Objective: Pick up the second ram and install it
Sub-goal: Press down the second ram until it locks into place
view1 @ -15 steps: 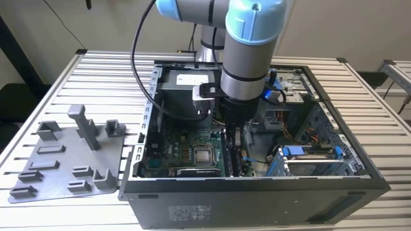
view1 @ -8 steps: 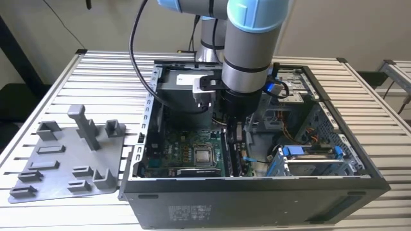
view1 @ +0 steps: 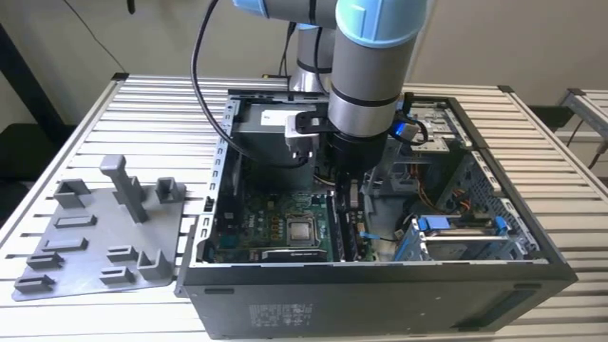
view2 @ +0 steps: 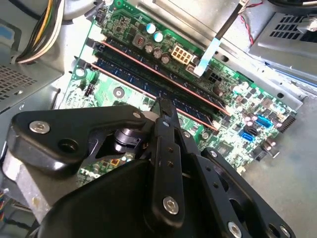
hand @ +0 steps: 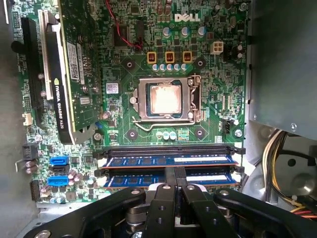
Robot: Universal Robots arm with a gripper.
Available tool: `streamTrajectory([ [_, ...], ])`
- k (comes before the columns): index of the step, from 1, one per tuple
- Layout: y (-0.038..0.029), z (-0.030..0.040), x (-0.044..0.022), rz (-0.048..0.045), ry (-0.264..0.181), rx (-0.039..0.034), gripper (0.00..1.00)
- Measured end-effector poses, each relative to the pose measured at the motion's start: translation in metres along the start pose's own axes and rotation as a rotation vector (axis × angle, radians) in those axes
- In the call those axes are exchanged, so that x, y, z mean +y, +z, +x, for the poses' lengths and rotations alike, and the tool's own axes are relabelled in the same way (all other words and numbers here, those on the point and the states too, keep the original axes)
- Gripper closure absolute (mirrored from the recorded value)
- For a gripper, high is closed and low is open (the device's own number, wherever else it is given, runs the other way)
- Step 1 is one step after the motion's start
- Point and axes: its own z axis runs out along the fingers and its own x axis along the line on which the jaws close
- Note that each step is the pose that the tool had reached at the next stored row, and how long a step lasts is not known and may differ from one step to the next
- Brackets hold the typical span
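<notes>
The arm stood inside the open computer case, its gripper lowered over the memory slots of the green motherboard. In both wrist views the two black fingers met at their tips with no gap visible between them, pressed close together at the top edge of a memory stick.

Two sticks lay parallel in neighbouring slots. The far one sat seated between its end latches. The second ram lay in the slot directly beneath the fingertips, just beside the first. Whether the fingers pinched its upper edge or merely bore down on it could not be told, and whether it was fully seated and its latches closed was not clear.

In the exterior view the gripper hung beside the processor socket, with the grey fixture tray on the slatted table to the exterior view's left; no stick was visible on the tray.

Judgement on handling: the stick appeared light, thin and rigid, though liable to flex or crack under uneven load. Its chips and contact edge are fragile. Hold is best taken on the long top edge near the middle, on the flat faces, so that pressure falls evenly on both ends.
</notes>
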Motion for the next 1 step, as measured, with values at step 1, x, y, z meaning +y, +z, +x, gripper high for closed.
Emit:
streamTrajectory([
  [1,0.0,0.0,0.0,0.0,0.0,0.0,0.89],
])
